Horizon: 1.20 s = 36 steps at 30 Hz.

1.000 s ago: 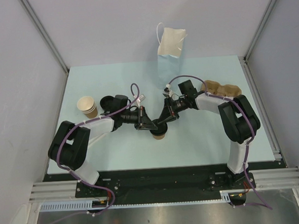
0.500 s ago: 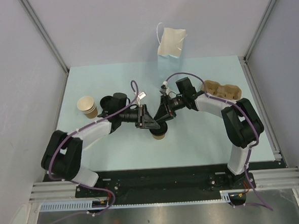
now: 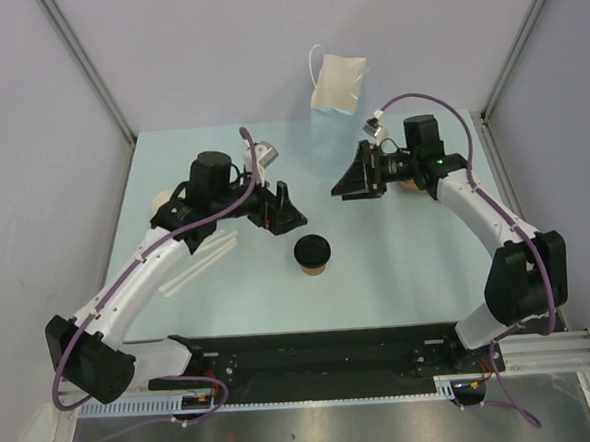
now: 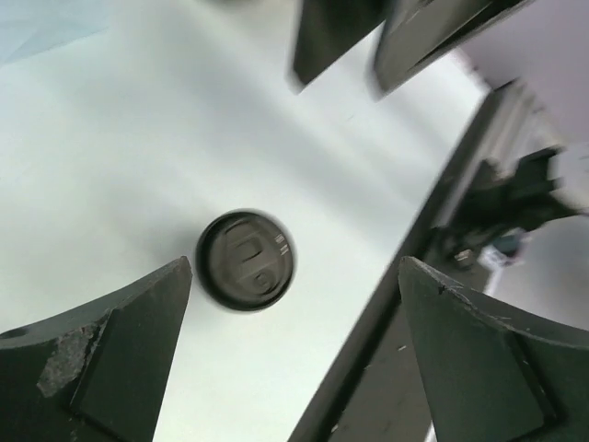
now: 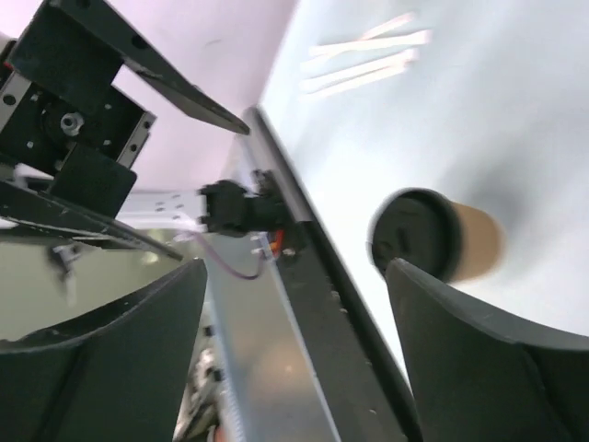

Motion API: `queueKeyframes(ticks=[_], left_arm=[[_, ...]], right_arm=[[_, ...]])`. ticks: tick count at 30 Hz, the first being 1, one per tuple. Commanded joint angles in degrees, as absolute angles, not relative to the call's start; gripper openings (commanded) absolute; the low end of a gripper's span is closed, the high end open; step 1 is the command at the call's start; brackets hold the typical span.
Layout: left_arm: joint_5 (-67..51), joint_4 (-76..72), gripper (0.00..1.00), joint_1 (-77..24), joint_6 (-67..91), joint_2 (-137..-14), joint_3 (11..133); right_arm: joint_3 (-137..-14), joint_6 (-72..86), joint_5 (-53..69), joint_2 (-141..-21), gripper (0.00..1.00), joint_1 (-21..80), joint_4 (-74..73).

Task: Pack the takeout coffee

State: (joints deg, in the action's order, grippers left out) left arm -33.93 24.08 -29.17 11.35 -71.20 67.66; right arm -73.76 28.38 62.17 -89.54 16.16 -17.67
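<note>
Tabletop [image 3: 408, 274]; left gripper [image 3: 282, 211], right gripper [image 3: 352, 178] aloft

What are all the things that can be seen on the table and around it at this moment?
coffee cup: one, brown with a black lid, upright near the table's middle, nothing touching it
bag: one, cream top and pale blue below, standing at the far edge
sticks: a few, white, lying left of the coffee cup
stacked cups: one stack, tan, far left, mostly hidden by the left arm
table: one, pale blue
left pincer: black, open
right pincer: black, open
</note>
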Motion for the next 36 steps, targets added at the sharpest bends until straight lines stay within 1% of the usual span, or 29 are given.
queueKeyframes(ticks=[1, 4, 5, 7, 12, 16, 36], left_arm=[[-19.09, 35.33, 0.99, -33.13, 0.10, -72.50, 69.78], [-13.46, 36.03, 1.00, -37.78, -5.00, -75.22, 70.66], [-12.32, 36.38, 0.99, -40.14, -5.79, -76.10, 71.01], [-10.47, 36.56, 0.99, -41.83, -7.03, -79.08, 71.19], [-8.18, 35.16, 0.99, -45.61, -7.82, -84.37, 72.06], [-5.98, 34.89, 0.99, -47.45, -7.91, -87.27, 72.86], [-5.01, 33.66, 1.00, -47.90, -8.61, -93.51, 75.06]], right_arm=[[-76.03, 12.76, 51.98, -82.89, 0.87, 13.28, -34.08], [-76.03, 6.17, 46.17, -79.37, 0.89, 10.90, -41.46], [-75.94, 4.15, 45.27, -78.76, 0.89, 9.51, -42.62], [-75.94, 3.17, 43.86, -77.44, 0.89, 8.01, -44.72], [-75.59, 4.74, 45.44, -76.03, 0.90, 3.79, -43.77], [-75.59, 5.27, 46.32, -76.29, 0.90, 3.25, -43.15], [-74.53, 6.68, 48.25, -76.82, 0.91, 2.64, -41.75]])
